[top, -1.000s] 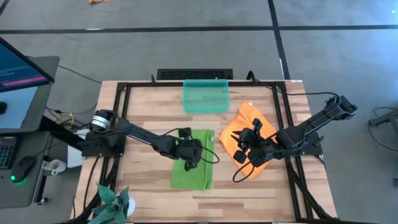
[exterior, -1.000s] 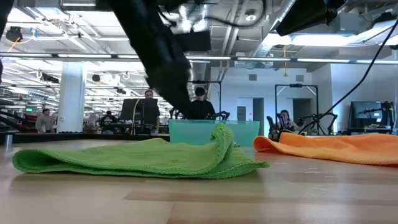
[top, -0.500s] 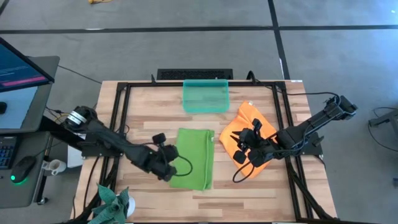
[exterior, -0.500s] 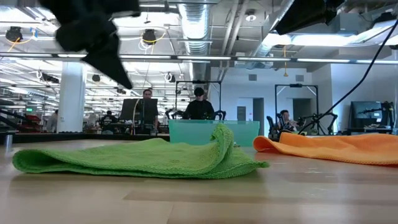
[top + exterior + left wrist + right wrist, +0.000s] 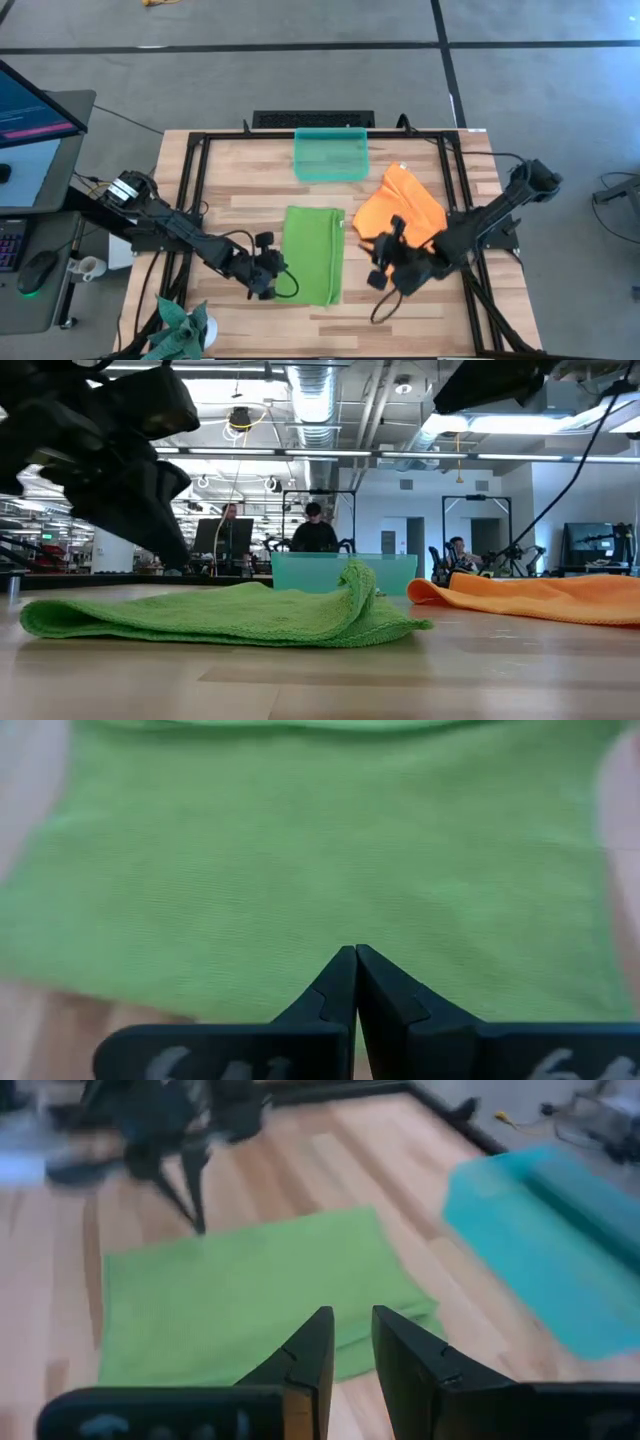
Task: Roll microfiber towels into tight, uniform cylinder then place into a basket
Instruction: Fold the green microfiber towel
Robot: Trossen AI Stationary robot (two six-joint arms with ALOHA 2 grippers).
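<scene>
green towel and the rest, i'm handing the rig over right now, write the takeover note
Left gripper: fingers shut, empty, at the near-left edge of the green towel.
Right gripper: fingers slightly apart, empty, between the two towels, pointing at the green one.
Green towel: folded flat mid-table, not rolled.
Orange towel: loose and crumpled to the right.
Basket: at the far edge, nothing in it.
Done: one fold in the green towel at most.
Left: roll both towels and put them in the basket.

One towel [image 5: 314, 254] lies mid-table; the other towel [image 5: 410, 205] to its right; the basket [image 5: 331, 154] behind them.
</scene>
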